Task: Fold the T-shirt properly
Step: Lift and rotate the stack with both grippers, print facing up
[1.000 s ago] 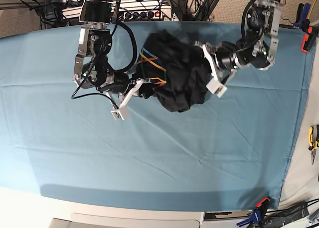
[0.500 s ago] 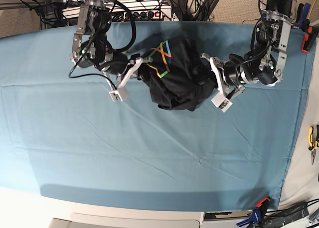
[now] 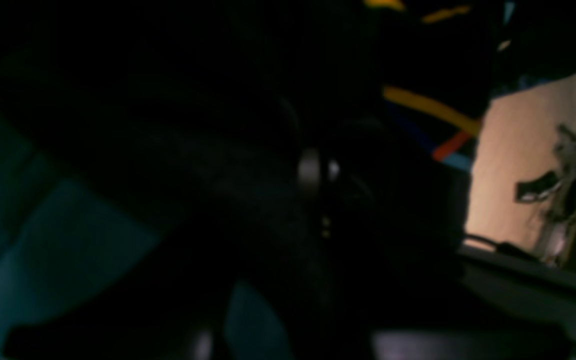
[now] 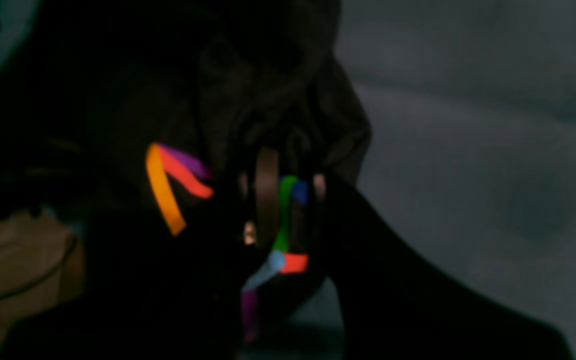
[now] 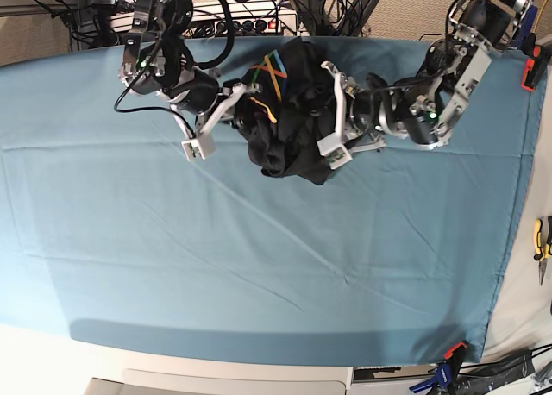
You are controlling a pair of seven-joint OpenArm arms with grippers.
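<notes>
The black T-shirt point(image 5: 293, 123) hangs in a crumpled bunch near the far middle of the teal table cloth point(image 5: 259, 266), rainbow print lines showing on its top left. My right gripper point(image 5: 237, 110) is shut on the bunch's left side. In the right wrist view the gripper point(image 4: 280, 200) pinches printed cloth point(image 4: 168, 185). My left gripper point(image 5: 330, 112) is pressed into the bunch's right side. In the left wrist view the gripper point(image 3: 320, 172) is closed in dark cloth point(image 3: 193, 125). The shirt's outline, sleeves and collar are hidden in the folds.
A power strip and cables point(image 5: 250, 20) lie behind the table's far edge. Clamps hold the cloth at the far right point(image 5: 535, 67) and the near right point(image 5: 450, 354). Yellow-handled pliers point(image 5: 542, 240) lie off the right edge.
Both grippers have drawn closer together, and the right one toward the far edge. The left one swung left into the shirt.
</notes>
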